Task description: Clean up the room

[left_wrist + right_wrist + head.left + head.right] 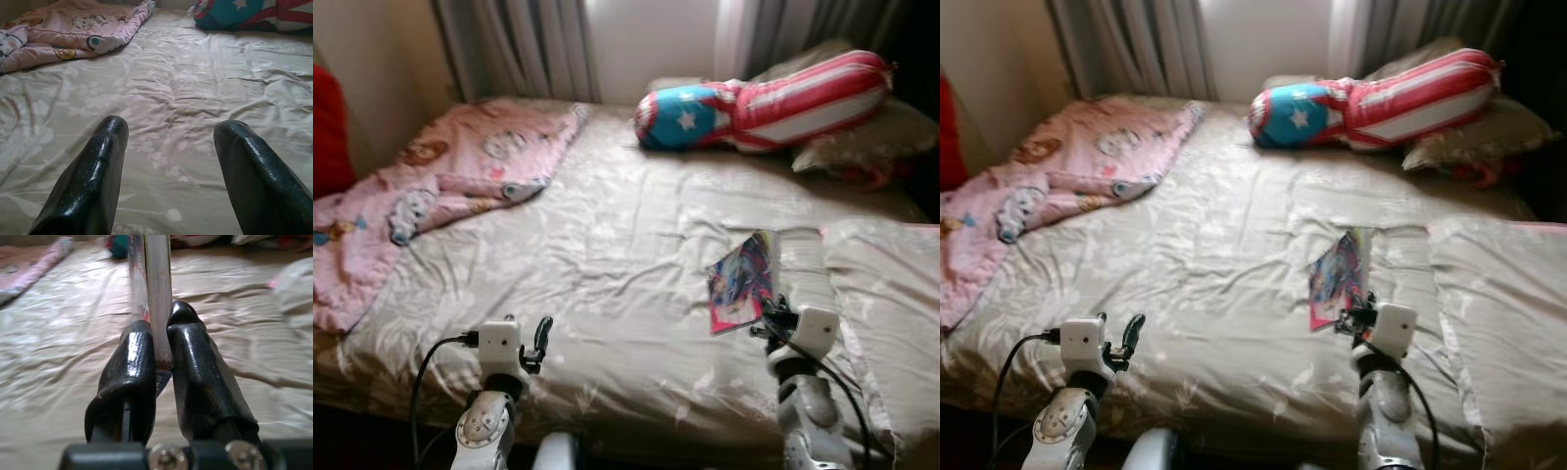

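One book, colourful cover, lifted edge-on over the near right of the bed; right gripper clamped on its lower edge, presumably to carry it off. Left gripper spread apart and holding nothing, near left. One pink blanket, far left. One striped bolster, far right.

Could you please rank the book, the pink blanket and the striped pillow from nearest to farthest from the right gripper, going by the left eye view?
1. The book: clamped in the right gripper itself, held over the bed.
2. The striped pillow: at the head of the bed, ahead of the gripper.
3. The pink blanket: across the bed, on the robot's far left.
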### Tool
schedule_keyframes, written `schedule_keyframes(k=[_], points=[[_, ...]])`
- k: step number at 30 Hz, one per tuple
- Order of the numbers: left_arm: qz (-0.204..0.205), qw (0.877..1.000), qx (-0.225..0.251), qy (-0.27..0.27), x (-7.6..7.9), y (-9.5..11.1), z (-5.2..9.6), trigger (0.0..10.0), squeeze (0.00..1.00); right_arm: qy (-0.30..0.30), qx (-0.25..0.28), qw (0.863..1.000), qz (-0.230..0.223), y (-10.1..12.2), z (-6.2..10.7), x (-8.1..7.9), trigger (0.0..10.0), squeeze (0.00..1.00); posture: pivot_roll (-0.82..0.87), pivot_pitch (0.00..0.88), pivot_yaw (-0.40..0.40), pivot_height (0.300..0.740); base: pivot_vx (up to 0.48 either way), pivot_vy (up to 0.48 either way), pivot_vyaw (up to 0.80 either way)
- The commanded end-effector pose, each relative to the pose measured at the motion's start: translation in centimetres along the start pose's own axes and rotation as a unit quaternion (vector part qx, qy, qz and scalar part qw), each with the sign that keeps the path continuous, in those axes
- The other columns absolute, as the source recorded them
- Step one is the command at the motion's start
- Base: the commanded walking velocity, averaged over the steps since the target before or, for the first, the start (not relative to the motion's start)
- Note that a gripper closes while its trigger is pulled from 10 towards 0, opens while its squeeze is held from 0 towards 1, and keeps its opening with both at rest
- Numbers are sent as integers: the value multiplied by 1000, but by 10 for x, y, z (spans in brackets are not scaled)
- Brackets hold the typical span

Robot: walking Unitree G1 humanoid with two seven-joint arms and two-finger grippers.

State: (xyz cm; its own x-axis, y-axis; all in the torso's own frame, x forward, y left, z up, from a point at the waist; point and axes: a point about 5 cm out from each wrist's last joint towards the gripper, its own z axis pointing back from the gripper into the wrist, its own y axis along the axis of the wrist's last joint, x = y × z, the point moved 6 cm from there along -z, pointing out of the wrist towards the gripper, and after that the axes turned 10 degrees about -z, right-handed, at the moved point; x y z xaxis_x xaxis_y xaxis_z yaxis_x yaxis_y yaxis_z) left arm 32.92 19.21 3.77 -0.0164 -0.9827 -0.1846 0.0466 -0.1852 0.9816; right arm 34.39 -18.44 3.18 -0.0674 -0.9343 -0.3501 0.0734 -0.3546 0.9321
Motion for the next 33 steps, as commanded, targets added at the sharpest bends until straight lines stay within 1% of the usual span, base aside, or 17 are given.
schedule_keyframes(k=[1,4,9,10,12,17,29,33], points=[[-1,1000,13,-3,1,9,-5,10000,0,8,32,999,3,19,-6,-3,10000,0,-16,0,-45,643,0,0,0],[0,1000,10,-4,2,8,-4,10000,0,7,32,999,2,18,-6,-4,10000,0,-16,0,-46,643,0,0,0],[3,1000,9,-5,2,8,-4,10000,0,-1,34,999,2,20,-7,3,10000,0,-18,0,-45,643,0,0,0],[3,1000,10,-7,4,9,-4,10000,0,-11,33,999,5,21,-6,10,10000,0,-18,0,-45,643,244,0,0],[0,1000,10,-7,4,9,-4,10000,0,-20,32,999,7,22,-6,16,10000,0,-17,0,-46,643,264,0,0],[-1,1000,11,-4,3,10,-4,10000,0,-35,30,999,11,22,-3,27,10000,0,-20,0,-44,643,310,0,0],[-2,1000,9,-3,1,9,-3,10000,0,-42,23,999,13,19,-4,30,10000,0,-14,0,-40,643,331,0,0],[-6,1000,7,0,0,9,-2,10000,0,-43,15,999,15,17,-5,33,10000,0,-12,0,-40,643,0,0,0]])
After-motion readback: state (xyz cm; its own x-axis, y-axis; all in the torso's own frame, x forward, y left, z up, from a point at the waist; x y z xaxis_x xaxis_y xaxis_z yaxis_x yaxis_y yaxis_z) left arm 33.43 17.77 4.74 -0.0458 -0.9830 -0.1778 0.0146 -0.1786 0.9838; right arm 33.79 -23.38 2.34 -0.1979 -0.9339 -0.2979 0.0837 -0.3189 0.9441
